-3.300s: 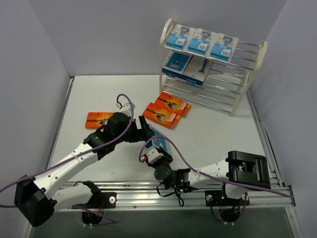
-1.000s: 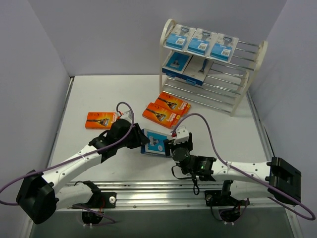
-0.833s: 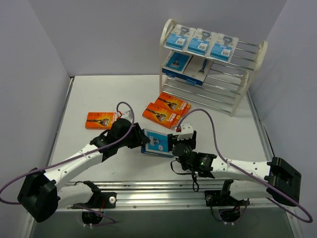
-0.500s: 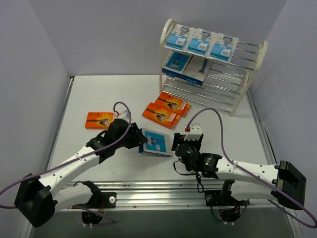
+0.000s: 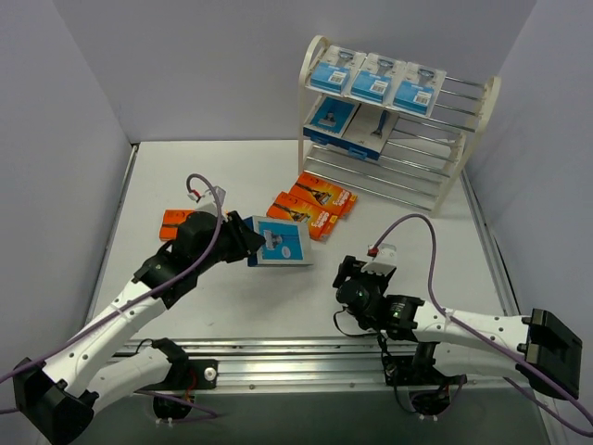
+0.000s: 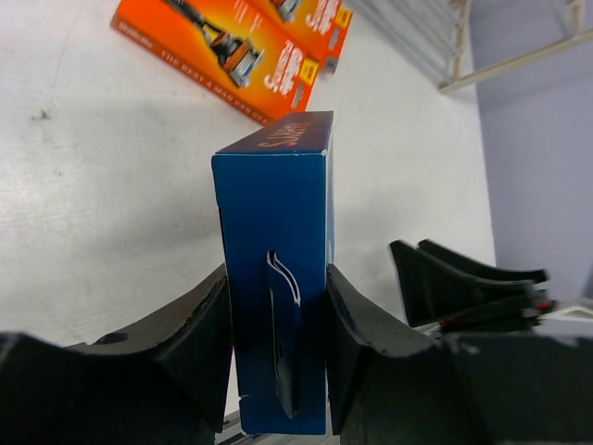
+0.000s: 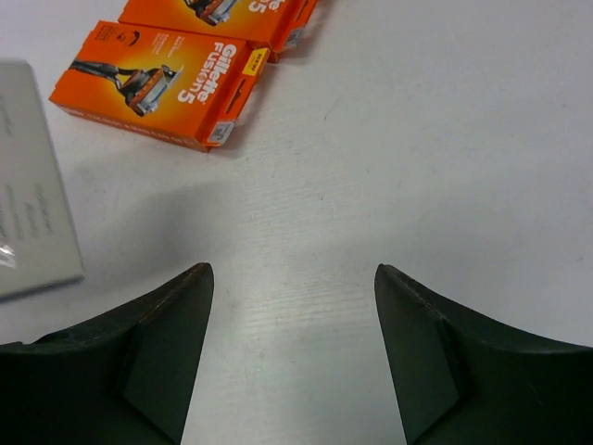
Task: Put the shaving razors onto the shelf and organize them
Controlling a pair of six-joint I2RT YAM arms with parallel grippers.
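Observation:
My left gripper (image 5: 250, 246) is shut on a blue razor pack (image 5: 282, 243), held above the table left of centre. In the left wrist view the fingers (image 6: 199, 338) clamp the narrow blue edge of the pack (image 6: 276, 222), which stands upright between them. My right gripper (image 5: 346, 272) stands open and empty over bare table, to the right of the pack and apart from it; its jaws (image 7: 292, 278) spread wide. The cream shelf (image 5: 468, 139) at the back right carries three blue packs (image 5: 375, 82) on top and two packs (image 5: 352, 122) on the middle tier.
Two orange razor boxes (image 5: 313, 209) lie side by side in front of the shelf, also seen as orange boxes (image 7: 157, 83) in the right wrist view. A third orange box (image 5: 171, 221) lies partly behind my left arm. A pale grey pack face (image 7: 32, 195) fills the right wrist view's left edge.
The left arm has raised the blue pack and carried it back toward the orange boxes. The right gripper has drawn away from the pack, to the right.

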